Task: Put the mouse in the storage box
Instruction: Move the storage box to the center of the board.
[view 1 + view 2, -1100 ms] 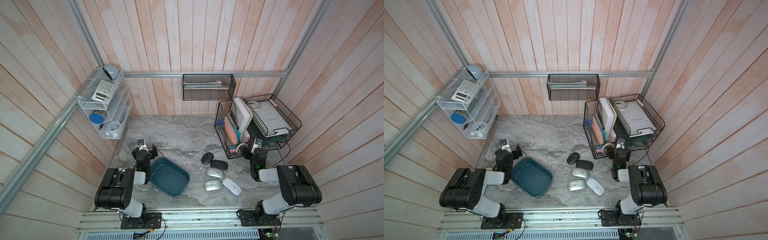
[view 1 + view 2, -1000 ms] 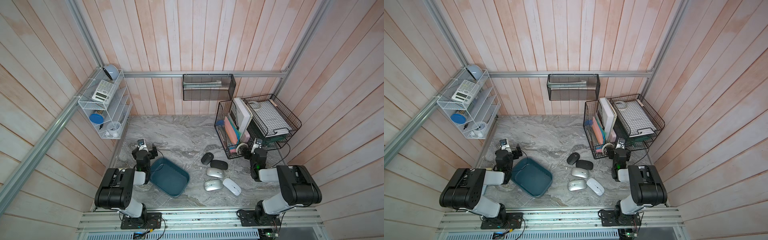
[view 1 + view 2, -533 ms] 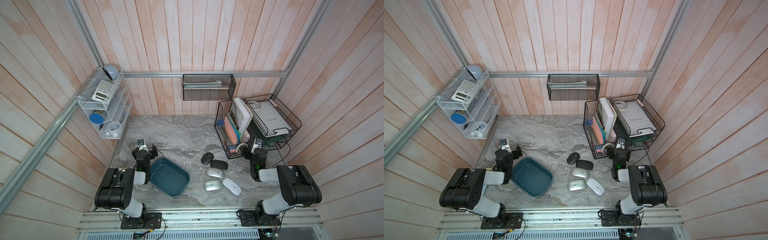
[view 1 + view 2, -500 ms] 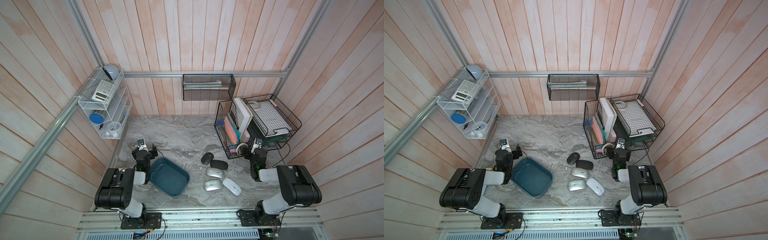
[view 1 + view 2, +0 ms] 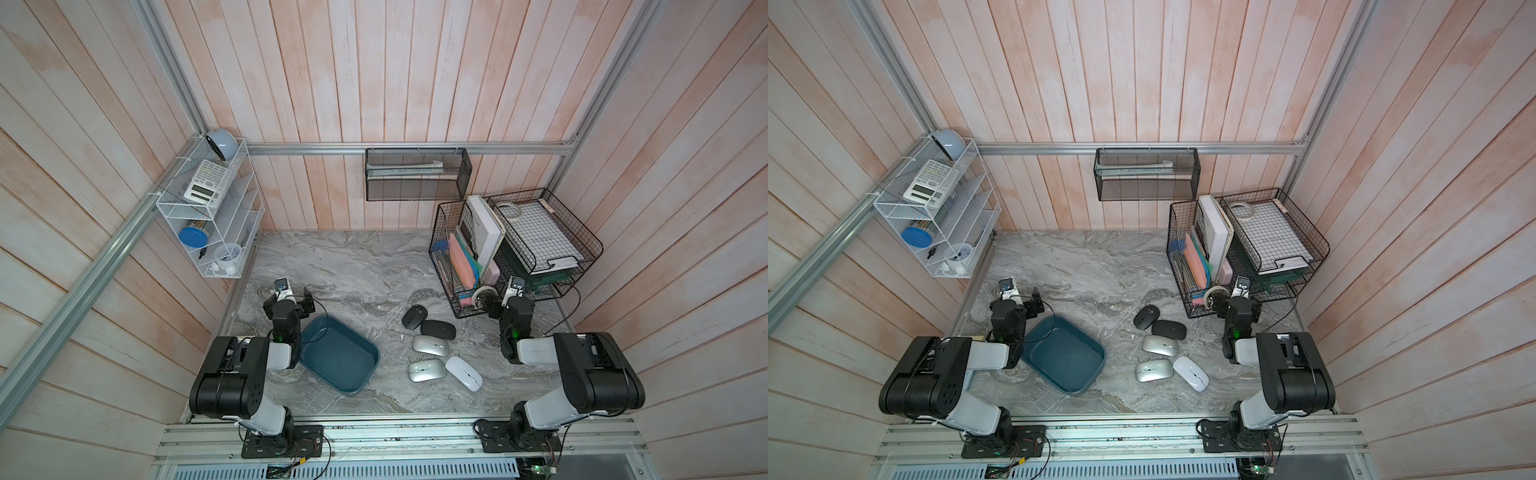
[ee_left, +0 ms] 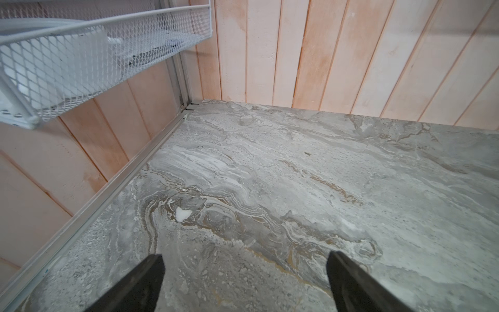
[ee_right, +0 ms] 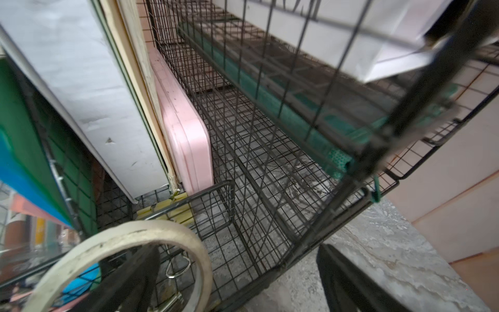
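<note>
On the grey marbled tabletop, both top views: the shallow dark teal-blue plastic storage box sits empty, at a slant. Five computer mice lie clustered to the box's right, none touching it, none inside.
- The oval black mouse is rearmost, with the flat black mouse just beside it.
- Next come the rear silver mouse and the front silver mouse.
- The white mouse lies farthest from the box.

The left gripper hangs just past the box's far left corner, jaws spread and holding nothing. The left forearm hides part of the rim there. The right gripper is well apart from the box, beyond the mice, close against the black wire basket. Its fingertips are hard to make out from above.

Left wrist view: two dark fingers, cut off at the frame edge, are spread wide over bare marble. The white mesh wire rack hangs on the wall; its contents are blurred. The box is outside this view.

Right wrist view: the fingers are spread and hold nothing. A cream tape roll overlaps one finger; I cannot tell whether they touch. The basket wires nearest the lens are blurred. A pink flat plastic case stands inside the basket, and the coloured folders beside it are cut off.
</note>
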Controlling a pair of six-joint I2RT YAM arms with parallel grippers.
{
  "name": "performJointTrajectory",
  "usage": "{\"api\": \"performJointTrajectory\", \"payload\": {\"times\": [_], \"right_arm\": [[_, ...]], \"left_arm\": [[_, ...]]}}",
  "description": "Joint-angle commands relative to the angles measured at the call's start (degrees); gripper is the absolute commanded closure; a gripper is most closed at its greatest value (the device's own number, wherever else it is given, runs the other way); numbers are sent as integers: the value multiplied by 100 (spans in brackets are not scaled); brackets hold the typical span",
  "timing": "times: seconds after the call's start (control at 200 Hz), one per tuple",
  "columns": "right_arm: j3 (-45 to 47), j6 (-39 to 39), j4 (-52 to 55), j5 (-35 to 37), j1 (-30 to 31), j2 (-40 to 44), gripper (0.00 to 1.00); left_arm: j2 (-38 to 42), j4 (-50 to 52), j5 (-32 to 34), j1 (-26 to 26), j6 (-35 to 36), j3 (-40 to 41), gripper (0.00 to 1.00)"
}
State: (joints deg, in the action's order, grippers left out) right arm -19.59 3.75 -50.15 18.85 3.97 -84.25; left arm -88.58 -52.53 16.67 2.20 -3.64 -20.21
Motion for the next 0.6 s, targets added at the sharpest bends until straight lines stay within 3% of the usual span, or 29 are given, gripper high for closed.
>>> {"api": "performJointTrajectory", "payload": {"times": [0.0, 0.09, 0.15, 0.21, 0.345, 0.39, 0.46, 0.595], "right_arm": [[-34, -55, 714, 666, 224, 1242, 2], [-124, 694, 1740, 895, 215, 2348, 2], [-166, 1256, 2242, 1048, 154, 2898, 2], [-255, 1690, 2888, 951, 62, 3382, 2], [-372, 2039, 3979, 208, -76, 4190, 2], [-457, 2068, 4441, -172, -76, 4360, 2], [-890, 2459, 5693, -453, -88, 4501, 5], [-1503, 2518, 7133, -1497, -82, 4483, 10]], "left_arm": [[597, 107, 778, 248, 111, 43, 0], [1612, 1082, 1247, 400, -29, -82, 0], [2361, 1992, 1472, 378, -788, -289, 0], [3052, 2854, 1263, 352, -1178, -503, 0], [4221, 4932, 1241, 272, -2975, -918, 0], [4468, 5003, 687, 133, -3324, -853, 0], [4627, 5191, -777, -121, -3504, -980, 0], [4072, 6395, -2782, -131, -3586, -1929, 0]]}}
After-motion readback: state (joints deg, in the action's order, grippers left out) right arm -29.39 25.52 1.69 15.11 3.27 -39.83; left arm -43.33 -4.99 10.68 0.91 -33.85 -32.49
